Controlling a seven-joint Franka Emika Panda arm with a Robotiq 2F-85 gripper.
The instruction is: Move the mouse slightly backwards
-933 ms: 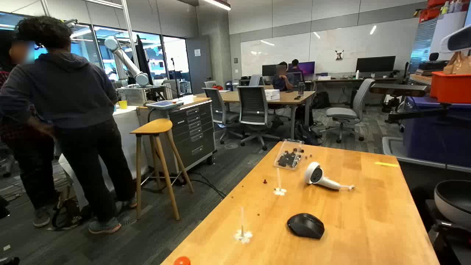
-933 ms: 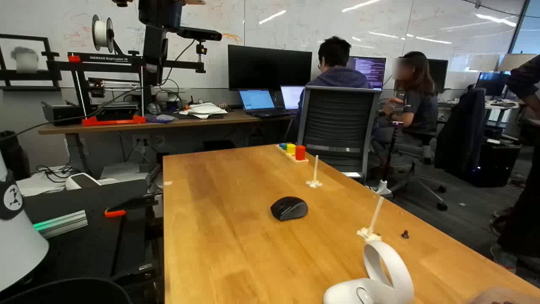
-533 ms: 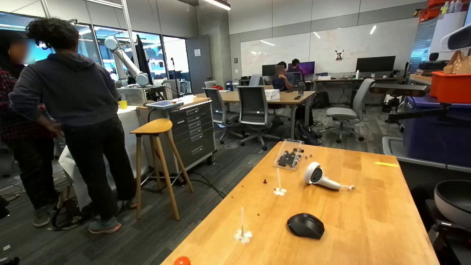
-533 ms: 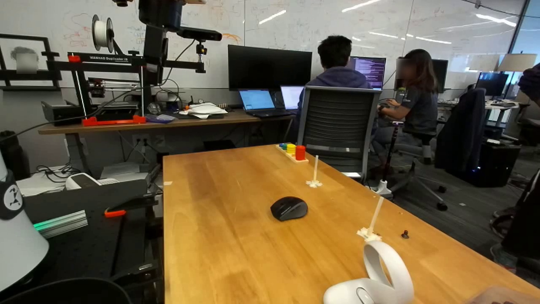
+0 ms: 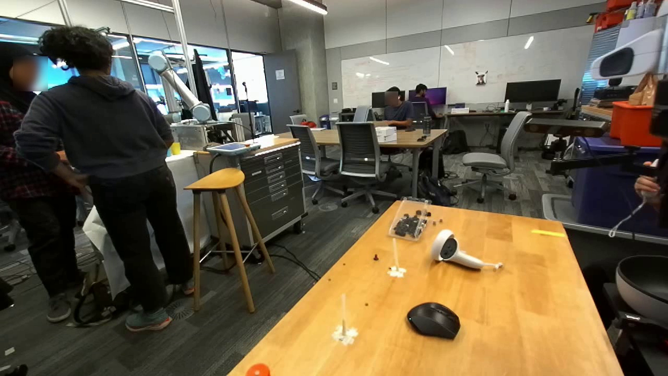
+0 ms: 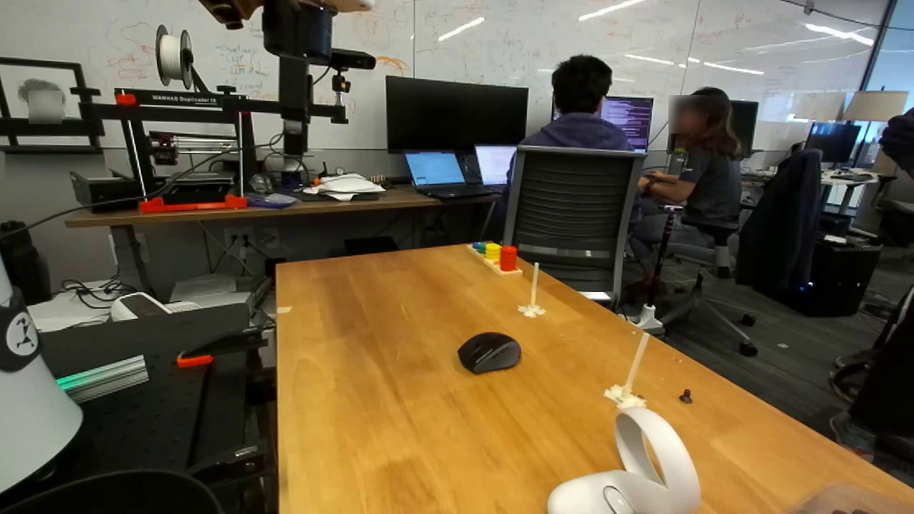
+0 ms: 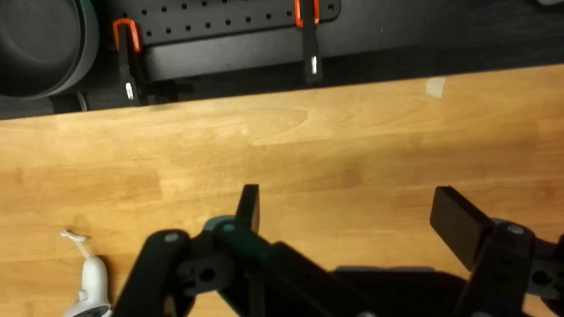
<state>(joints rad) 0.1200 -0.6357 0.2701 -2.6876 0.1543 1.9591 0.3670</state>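
Observation:
The mouse, black and dome-shaped, rests on the wooden table in both exterior views (image 5: pixel 433 320) (image 6: pixel 489 353). It does not show in the wrist view. My gripper (image 7: pixel 346 193) is open, with its black fingers wide apart and only bare table between them. In an exterior view the gripper (image 6: pixel 294 143) hangs at the upper left, high above the table and well away from the mouse. The white arm (image 5: pixel 626 57) shows at the upper right of an exterior view.
A white handled controller (image 5: pixel 462 253) lies on the table, also in the wrist view (image 7: pixel 94 281). Thin upright sticks (image 6: pixel 635 364) (image 5: pixel 344 318) stand taped near one edge. A clear box of dark bits (image 5: pixel 409 224) and a coloured peg toy (image 6: pixel 500 260) are farther off.
The arm has swung further over the table: leftward in at the upper right, and the gripper rightward at the upper left. A hand has appeared at the right edge. The mouse is unmoved.

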